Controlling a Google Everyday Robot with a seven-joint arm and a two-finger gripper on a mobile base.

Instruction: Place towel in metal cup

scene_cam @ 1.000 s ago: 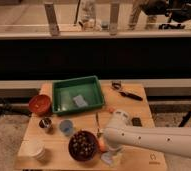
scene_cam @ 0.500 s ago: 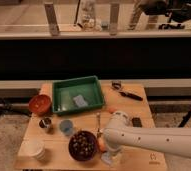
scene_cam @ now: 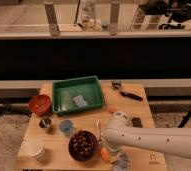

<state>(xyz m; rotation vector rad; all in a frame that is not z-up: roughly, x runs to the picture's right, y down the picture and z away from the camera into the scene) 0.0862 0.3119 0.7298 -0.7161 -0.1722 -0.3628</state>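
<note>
Desk [scene_cam: 141,107]: the towel and the small orange item beside the dark bowl have shifted slightly over the last second. All places below are given from the green tray [scene_cam: 74,81].

Arm [scene_cam: 154,142]: it reaches in from the right, forward of the tray's right half. Its pose is nearly the same as a second ago, with at most a slight settling downward.

Green tray: it holds only the small flat square cloth [scene_cam: 79,100], which is not the task's item.

Dark bowl [scene_cam: 83,145]: it sits well forward of the tray's middle, between the pickup point and the cup.

Tool [scene_cam: 115,152]: it hangs low, well forward of the tray's right front corner and at the desk's near edge. It is directly over or against the towel. Whether it is wide, narrow or gripping cannot be told, as the wrist hides it.

Towel [scene_cam: 122,161]: a rumpled pale heap, still on the desk well forward of the tray's right corner. It has not been lifted.

Metal cup [scene_cam: 45,123]: it stands just forward of the tray's left front corner, beside the blue cup [scene_cam: 65,127], and has nothing in it.

Assessment: the arm is still moving slowly, and whether the towel is gripped yet cannot be told. The carry past the dark bowl to the cup is not yet begun. The nearby blue cup could be mistaken for the target.
</note>
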